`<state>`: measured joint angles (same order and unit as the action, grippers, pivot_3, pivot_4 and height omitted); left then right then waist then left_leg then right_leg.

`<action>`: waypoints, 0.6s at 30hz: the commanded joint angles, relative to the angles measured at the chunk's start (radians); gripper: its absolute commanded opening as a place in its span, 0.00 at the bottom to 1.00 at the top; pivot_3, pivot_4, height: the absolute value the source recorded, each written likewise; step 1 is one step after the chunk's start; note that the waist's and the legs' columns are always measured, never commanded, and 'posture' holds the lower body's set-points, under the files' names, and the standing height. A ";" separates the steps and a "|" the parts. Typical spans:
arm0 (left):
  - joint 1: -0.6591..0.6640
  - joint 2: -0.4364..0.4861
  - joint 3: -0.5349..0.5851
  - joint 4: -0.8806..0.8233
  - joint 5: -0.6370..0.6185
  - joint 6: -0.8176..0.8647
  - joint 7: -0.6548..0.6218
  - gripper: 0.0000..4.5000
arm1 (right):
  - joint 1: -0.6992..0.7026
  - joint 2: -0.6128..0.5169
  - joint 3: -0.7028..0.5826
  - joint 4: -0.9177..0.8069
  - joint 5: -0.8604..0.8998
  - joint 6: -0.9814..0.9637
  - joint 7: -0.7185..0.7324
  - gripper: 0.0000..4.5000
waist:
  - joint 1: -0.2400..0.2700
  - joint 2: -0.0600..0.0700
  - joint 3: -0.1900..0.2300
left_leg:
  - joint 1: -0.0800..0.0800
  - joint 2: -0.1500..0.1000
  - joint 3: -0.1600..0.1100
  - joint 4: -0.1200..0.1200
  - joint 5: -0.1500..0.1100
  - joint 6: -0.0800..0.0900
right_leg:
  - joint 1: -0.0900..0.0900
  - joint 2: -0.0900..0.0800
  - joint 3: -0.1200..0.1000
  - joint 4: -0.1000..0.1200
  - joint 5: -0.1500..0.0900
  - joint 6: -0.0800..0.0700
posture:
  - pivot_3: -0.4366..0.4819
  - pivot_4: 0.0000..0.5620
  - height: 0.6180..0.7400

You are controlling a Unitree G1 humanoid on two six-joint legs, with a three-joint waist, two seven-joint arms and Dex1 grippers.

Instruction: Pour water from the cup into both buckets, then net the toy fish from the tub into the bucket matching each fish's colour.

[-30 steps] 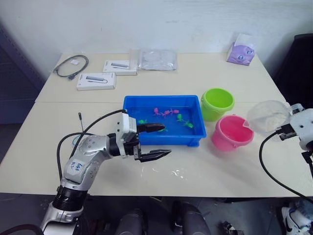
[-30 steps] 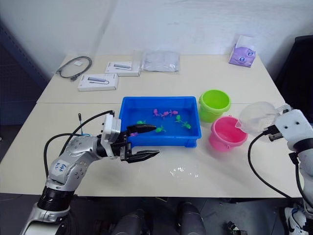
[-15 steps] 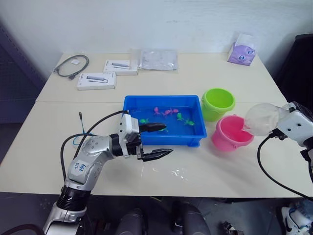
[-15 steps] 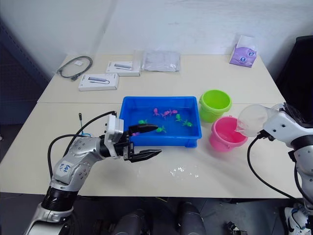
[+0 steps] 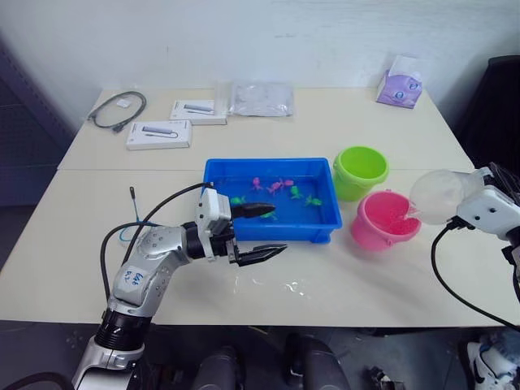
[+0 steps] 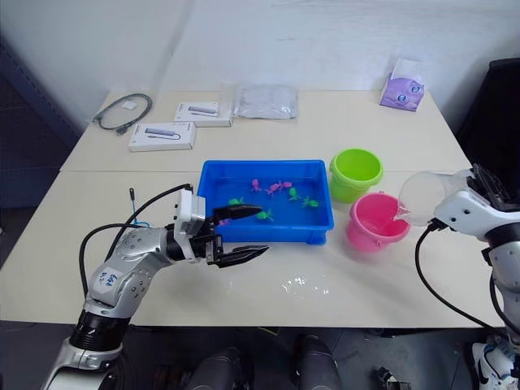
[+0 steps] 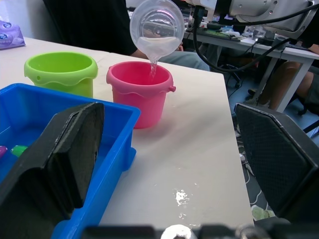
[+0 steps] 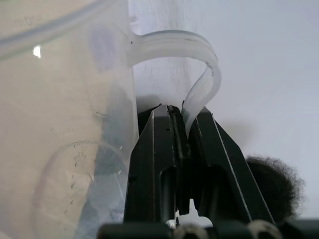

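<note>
A clear jug [image 7: 157,27], pinched by its handle [image 8: 199,74] between the closed fingers of the right gripper [image 8: 182,149], tips over the pink bucket [image 5: 385,219] at the right side of the table [image 5: 341,130], a thin stream of water [image 7: 152,68] falling from its spout into the bucket. Some water remains in the lowered side of the jug. The green bucket [image 5: 361,171] stands just beyond the pink one, close beside the right end of the blue tub [image 5: 272,199]; how much water it holds is hard to judge from here. The tub sits mid-table and holds shallow water with several small pink fish [image 5: 275,186] and green fish [image 5: 313,201] scattered toward its far and right parts. The left gripper [image 5: 258,231] hovers at the tub's near edge with its two black fingers spread wide, one finger over the tub's rim, the other over the bare table, holding nothing. A small puddle [image 5: 296,286] glistens on the table in front of the tub. At the far side lie two white boxes [image 5: 159,134], a coiled cable [image 5: 119,108], a plastic bag [image 5: 262,98] and a purple tissue pack [image 5: 399,88].
</note>
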<state>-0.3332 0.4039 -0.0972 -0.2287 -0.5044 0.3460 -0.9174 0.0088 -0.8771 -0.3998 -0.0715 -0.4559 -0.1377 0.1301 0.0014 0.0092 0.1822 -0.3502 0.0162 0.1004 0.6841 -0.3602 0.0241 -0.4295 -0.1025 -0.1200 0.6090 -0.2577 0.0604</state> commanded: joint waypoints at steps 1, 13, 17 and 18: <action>0.011 0.005 0.013 -0.041 -0.003 -0.018 0.004 1.00 | -0.022 -0.036 -0.033 -0.001 -0.019 -0.030 -0.035 0.02 | 0.000 0.000 0.000 | 0.000 0.000 0.000 0.000 0.000 0.000 | 0.000 0.000 0.000 0.000 0.000 0.000 | 0.48 0.27 1.00; 0.013 0.000 0.005 -0.038 0.007 -0.034 0.012 1.00 | -0.050 -0.059 -0.019 0.031 -0.054 -0.078 -0.048 0.02 | -0.001 0.000 0.000 | 0.000 0.000 0.000 0.000 0.000 0.000 | 0.000 0.001 0.000 0.000 0.000 0.000 | 0.48 0.27 1.00; 0.014 -0.002 0.002 -0.034 0.011 -0.042 0.011 1.00 | -0.061 -0.066 -0.020 0.033 -0.060 -0.088 -0.052 0.02 | -0.001 0.000 0.000 | 0.000 0.000 0.000 0.000 0.000 -0.001 | 0.000 0.001 0.001 0.000 0.000 0.000 | 0.48 0.27 1.00; 0.014 -0.003 0.002 -0.033 0.011 -0.043 0.011 1.00 | -0.065 -0.066 -0.020 0.033 -0.059 -0.091 -0.054 0.02 | -0.001 0.000 0.000 | 0.000 0.000 0.000 0.000 0.000 -0.001 | 0.000 0.001 0.001 0.000 0.000 0.000 | 0.48 0.27 1.00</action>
<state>-0.3233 0.4045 -0.0980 -0.2286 -0.4935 0.3239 -0.9083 -0.0330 -0.9119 -0.3988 -0.0294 -0.5123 -0.2187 0.0981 0.0006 0.0092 0.1822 -0.3500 0.0165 0.1007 0.6841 -0.3598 0.0235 -0.4294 -0.1015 -0.1195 0.6092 -0.2577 0.0604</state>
